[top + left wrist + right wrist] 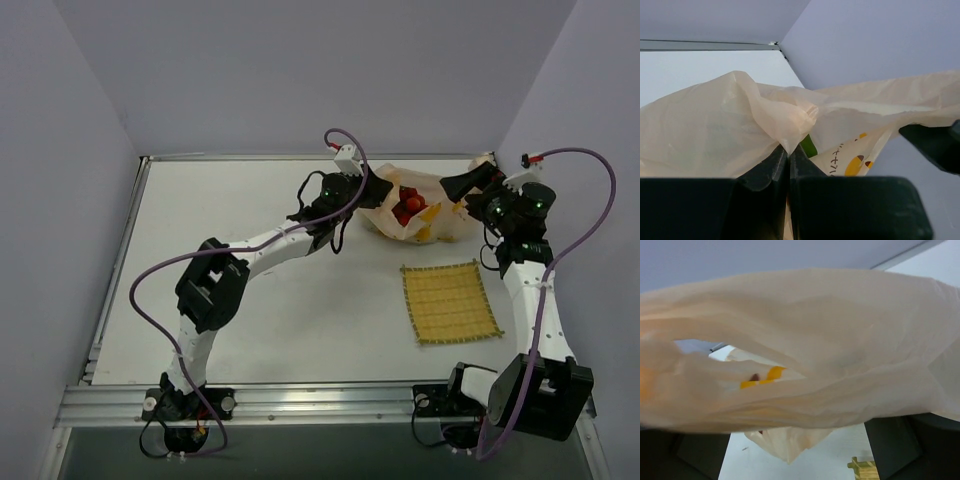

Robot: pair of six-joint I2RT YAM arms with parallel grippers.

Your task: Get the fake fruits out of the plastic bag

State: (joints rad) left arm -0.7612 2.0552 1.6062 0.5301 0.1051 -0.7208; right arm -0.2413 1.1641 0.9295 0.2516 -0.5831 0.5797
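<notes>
The cream-peach plastic bag (428, 212) lies at the back right of the table with its mouth pulled open. Several small red fruits (405, 209) show inside it. My left gripper (366, 190) is shut on a fold of the bag's left edge; in the left wrist view (789, 151) the film is pinched between the closed jaws, and a sliver of green fruit (809, 146) shows behind. My right gripper (468, 184) is at the bag's right side. In the right wrist view (796, 429) its fingers stand wide apart, with the bag (830, 345) draped across them and hiding the tips.
A square woven yellow mat (450, 301) lies in front of the bag, near the right arm; its corner shows in the right wrist view (864, 470). The back wall stands close behind the bag, and the right wall to its right.
</notes>
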